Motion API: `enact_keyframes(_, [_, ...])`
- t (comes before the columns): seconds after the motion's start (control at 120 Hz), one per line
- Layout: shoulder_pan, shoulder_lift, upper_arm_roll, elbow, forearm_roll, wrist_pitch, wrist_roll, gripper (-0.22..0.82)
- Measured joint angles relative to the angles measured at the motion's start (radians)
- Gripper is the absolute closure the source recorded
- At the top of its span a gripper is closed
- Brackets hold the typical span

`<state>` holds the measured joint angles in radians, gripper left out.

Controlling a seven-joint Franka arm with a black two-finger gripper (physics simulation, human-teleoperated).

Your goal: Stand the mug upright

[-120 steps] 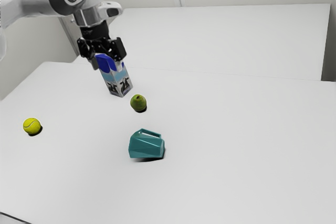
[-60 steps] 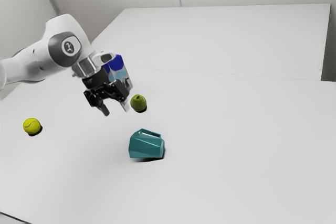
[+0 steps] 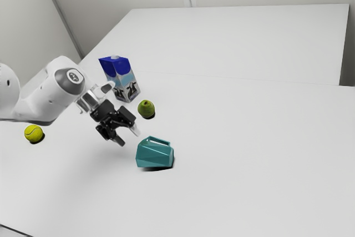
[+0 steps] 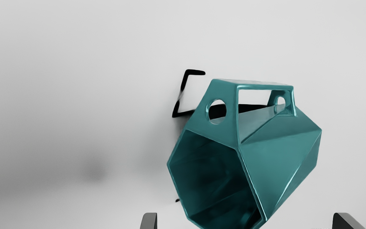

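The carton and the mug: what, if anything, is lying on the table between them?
The fruit lies between the carton and the mug, nearer the carton. The exterior view shows this.

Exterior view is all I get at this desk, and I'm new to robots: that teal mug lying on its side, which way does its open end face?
Observer: The wrist view looks into the mug's mouth, so it faces the gripper.

Operator: Oh! And is the handle plain?

Observer: No, the handle has a round hole through each end.

Operator: Are those finger things lined up with the mug?

Observer: Roughly: seen from the hand, the mouth's near edge appears between the spread fingers.
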<state>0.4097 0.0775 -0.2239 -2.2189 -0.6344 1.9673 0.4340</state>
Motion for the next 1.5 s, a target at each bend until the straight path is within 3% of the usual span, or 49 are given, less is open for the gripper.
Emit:
enact_keyframes(0.4, [0.004,0.068,-0.002,-0.021,-0.147,-0.034,0.264,0.02])
enact_keyframes(0.95, [0.001,0.113,-0.015,-0.017,-0.241,-0.062,0.477,0.32])
enact_keyframes(1.183, [0.002,0.103,-0.027,-0.016,-0.246,-0.065,0.524,0.55])
enact_keyframes(1.5, [0.003,0.076,-0.046,-0.015,-0.244,-0.069,0.564,0.73])
